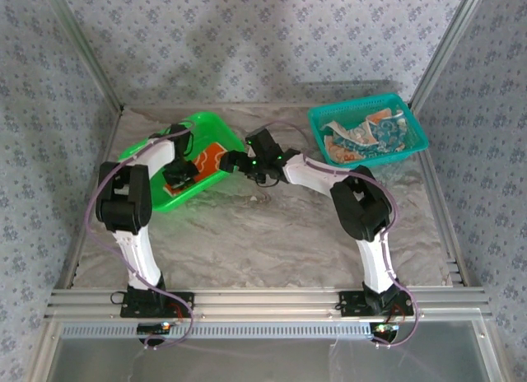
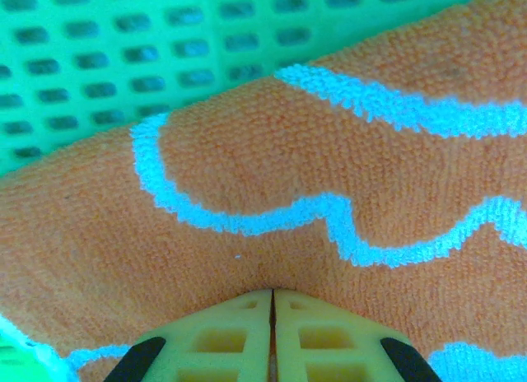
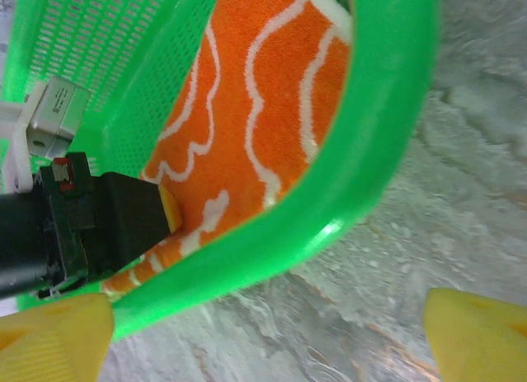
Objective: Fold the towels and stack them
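Observation:
An orange towel (image 2: 272, 168) with white wavy lines lies in the green mesh basket (image 2: 123, 53) at the table's back left. My left gripper (image 2: 272, 293) is shut, its tips down in the cloth, which lies smooth around them. From above, the left gripper (image 1: 179, 179) sits over the orange towel (image 1: 212, 156) inside the basket. My right gripper (image 3: 263, 341) stands open at the green basket's right rim (image 3: 387, 110), with nothing between its fingers. In the right wrist view, the left gripper's yellow fingertip (image 3: 170, 209) touches the orange towel (image 3: 247, 110). More towels (image 1: 366, 133) lie crumpled in another basket.
The teal mesh basket (image 1: 412, 123) stands at the back right corner. Grey marbled table (image 1: 272, 234) stretches between the arms and the baskets. Patterned walls and metal rails close the table in at the back and on both sides.

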You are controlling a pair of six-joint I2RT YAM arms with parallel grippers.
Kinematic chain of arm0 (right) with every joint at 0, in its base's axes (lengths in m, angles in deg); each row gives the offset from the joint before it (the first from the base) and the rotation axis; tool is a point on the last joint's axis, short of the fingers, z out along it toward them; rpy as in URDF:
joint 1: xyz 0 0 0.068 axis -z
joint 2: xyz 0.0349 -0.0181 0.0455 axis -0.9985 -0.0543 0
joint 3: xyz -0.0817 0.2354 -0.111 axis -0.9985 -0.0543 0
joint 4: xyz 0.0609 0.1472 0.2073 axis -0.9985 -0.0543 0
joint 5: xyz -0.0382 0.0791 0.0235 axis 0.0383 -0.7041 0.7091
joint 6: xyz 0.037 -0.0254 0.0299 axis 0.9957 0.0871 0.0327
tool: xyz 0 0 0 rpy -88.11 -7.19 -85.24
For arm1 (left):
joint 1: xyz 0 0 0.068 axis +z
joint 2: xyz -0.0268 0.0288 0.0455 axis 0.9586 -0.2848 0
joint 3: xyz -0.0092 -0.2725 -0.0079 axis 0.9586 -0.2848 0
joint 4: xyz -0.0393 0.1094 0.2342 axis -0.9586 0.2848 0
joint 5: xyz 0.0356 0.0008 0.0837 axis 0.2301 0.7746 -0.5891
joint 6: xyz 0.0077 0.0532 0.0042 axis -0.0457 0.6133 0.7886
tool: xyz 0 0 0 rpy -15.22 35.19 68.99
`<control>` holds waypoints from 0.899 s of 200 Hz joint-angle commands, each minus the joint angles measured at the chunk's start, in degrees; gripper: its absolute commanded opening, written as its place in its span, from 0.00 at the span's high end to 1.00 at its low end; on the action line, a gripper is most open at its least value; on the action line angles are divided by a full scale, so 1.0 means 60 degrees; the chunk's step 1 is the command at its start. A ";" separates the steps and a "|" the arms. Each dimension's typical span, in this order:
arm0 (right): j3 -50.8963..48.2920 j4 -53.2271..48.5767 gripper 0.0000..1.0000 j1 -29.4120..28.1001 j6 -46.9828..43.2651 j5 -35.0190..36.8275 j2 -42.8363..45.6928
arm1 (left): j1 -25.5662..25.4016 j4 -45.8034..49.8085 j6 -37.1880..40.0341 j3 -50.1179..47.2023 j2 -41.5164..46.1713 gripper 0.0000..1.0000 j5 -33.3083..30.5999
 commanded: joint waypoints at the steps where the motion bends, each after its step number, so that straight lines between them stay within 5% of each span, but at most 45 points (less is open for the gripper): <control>1: 0.0643 0.0381 0.13 -0.0143 0.1150 -0.0023 -0.0540 | 0.0309 0.0208 0.0207 0.0021 0.0370 0.91 -0.0195; 61: 0.1616 -0.0458 0.30 -0.0191 0.1711 0.0473 -0.1519 | 0.0310 0.0058 0.0587 0.0100 -0.0298 0.93 -0.0193; 85: 0.1802 -0.0823 0.47 -0.0163 0.1663 0.0603 -0.1634 | 0.0346 0.0131 0.0745 0.0215 -0.0542 0.93 -0.0695; 180: 0.1747 -0.0867 0.53 -0.0081 0.1355 0.0595 -0.1553 | 0.1182 0.0501 0.1667 0.1858 -0.1616 0.94 -0.2079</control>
